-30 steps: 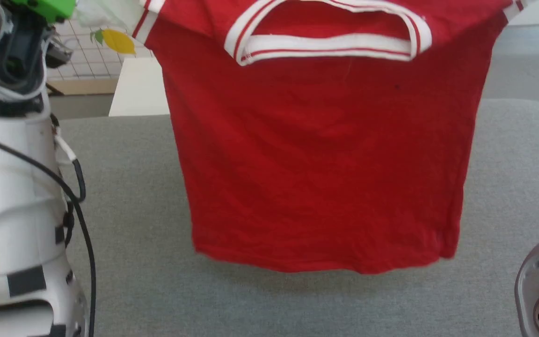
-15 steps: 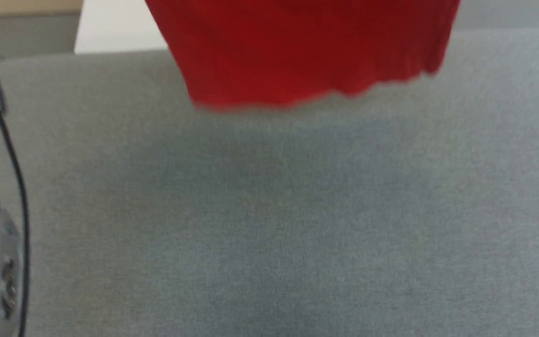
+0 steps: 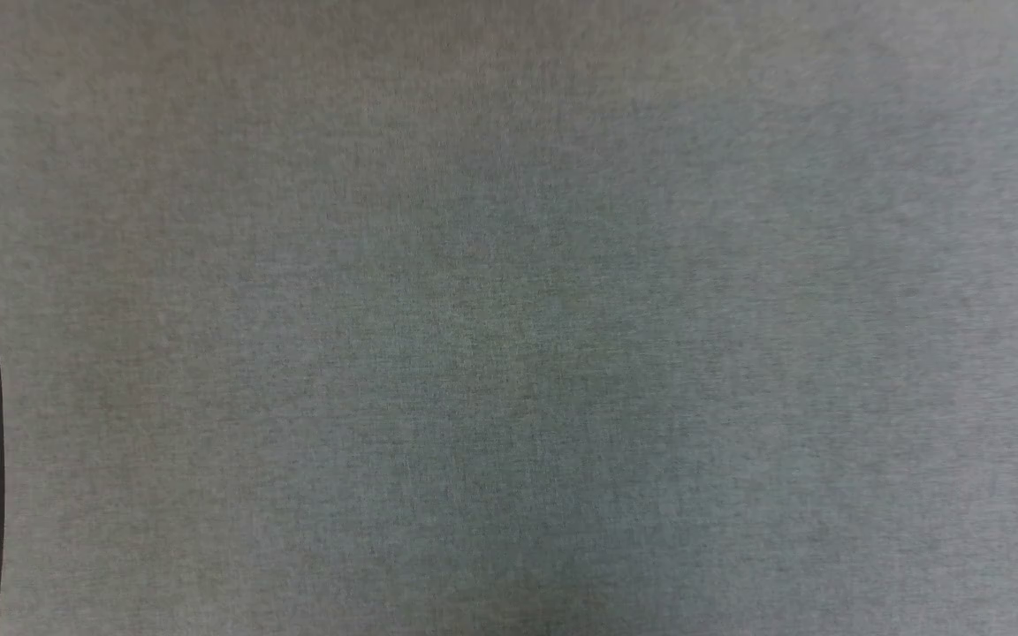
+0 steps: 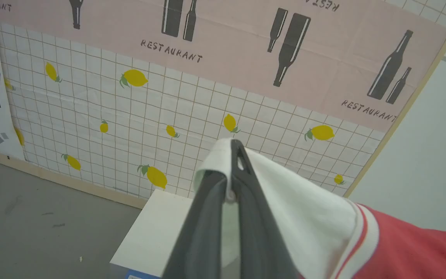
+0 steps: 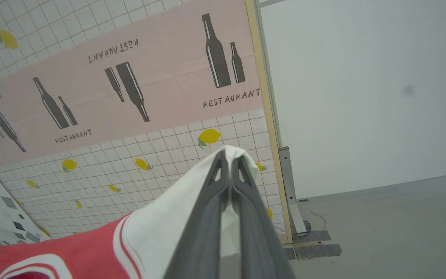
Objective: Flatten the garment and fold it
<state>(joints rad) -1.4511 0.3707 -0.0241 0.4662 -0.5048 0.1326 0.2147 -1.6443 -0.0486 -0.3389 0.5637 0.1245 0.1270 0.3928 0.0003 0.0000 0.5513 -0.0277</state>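
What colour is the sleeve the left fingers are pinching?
White sleeve, red-striped edge; best in the left wrist view.

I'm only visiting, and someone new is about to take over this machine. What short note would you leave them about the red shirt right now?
The left pincer is shut on one white sleeve of the red jersey T-shirt with white striped-trim sleeves.
The right pincer is shut on the other white sleeve.
The shirt hangs in the air between the two arms, and the head camera looks down on the grey fabric-covered table.
Done: both sleeves gripped, shirt lifted.
Left: lay it flat on the table, smooth it, fold it.
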